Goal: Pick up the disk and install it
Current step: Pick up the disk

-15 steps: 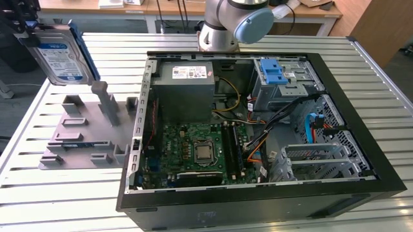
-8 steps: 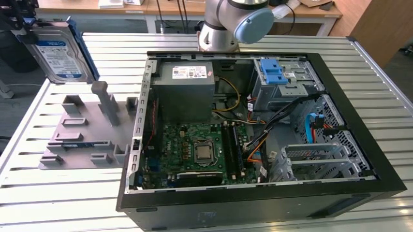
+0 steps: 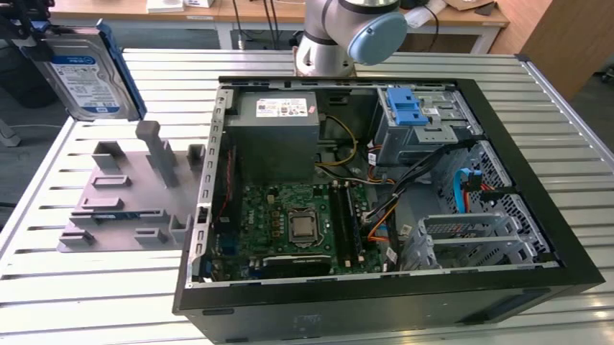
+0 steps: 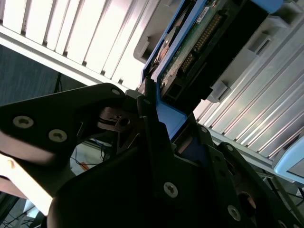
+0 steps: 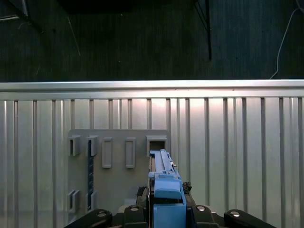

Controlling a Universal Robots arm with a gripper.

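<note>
The disk (image 3: 91, 72), a silver drive with a blue-and-white label in a blue carrier, hangs upright in the air at the exterior view's far left, above the grey holder plate (image 3: 125, 194). My gripper (image 3: 34, 36) is shut on its upper end. In the second wrist view the dark fingers (image 4: 147, 123) clamp the blue carrier, and the disk's (image 4: 190, 42) green circuit board faces the camera. In the first wrist view the disk's edge (image 5: 164, 185) points down toward the holder plate (image 5: 118, 156) on the slatted table.
An open black computer case (image 3: 537, 180) lies on the slatted metal table (image 3: 57, 287). Inside are a silver drive cage with a blue latch (image 3: 413, 108), a grey box with a white sticker (image 3: 278, 136) and a green motherboard (image 3: 298, 223). The arm's base (image 3: 346, 36) stands behind the case.
</note>
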